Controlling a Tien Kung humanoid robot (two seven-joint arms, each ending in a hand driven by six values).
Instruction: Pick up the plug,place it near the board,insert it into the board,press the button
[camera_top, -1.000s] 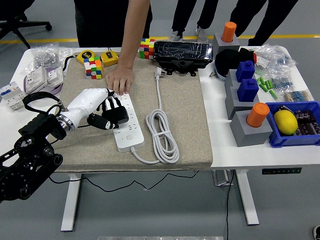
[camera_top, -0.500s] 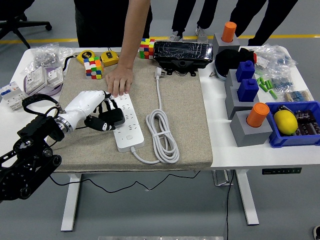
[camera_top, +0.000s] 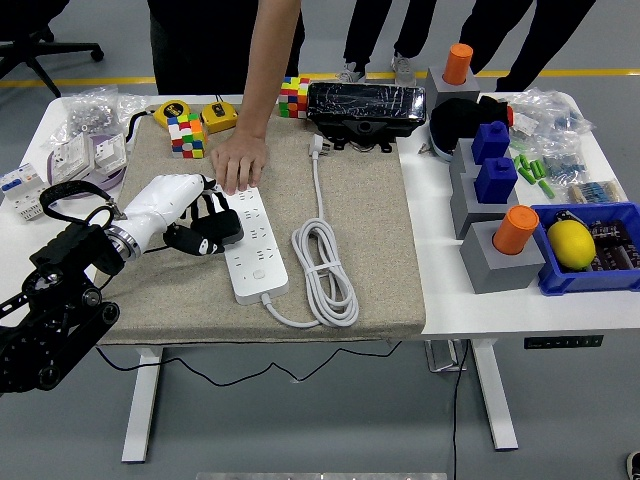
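One robot hand (camera_top: 190, 215), the left, is reaching in over a beige mat (camera_top: 370, 240) on the white desk (camera_top: 440, 300). Its white back is facing up and its dark fingers (camera_top: 205, 240) are curling around a black plug (camera_top: 225, 228), gripping it. The plug is sitting at the hand's fingertips, touching or just above the left edge of a white power board (camera_top: 255, 250); which of the two cannot be told. The board is lying lengthwise just beyond the fingers, on the mat. A person's hand (camera_top: 240, 162) is pressing flat on the board's far end, just past the robot hand, with the arm coming down from the desk's far side. The board's white cable (camera_top: 325, 265) is lying coiled on the mat, further out on the far side of the board from the hand. Two colourful puzzle cubes (camera_top: 185, 135) are sitting near the mat's far edge, one straight beyond the hand. Well away across the desk, a blue bin (camera_top: 545, 275) is holding a lemon (camera_top: 572, 243). The right hand is out of view.
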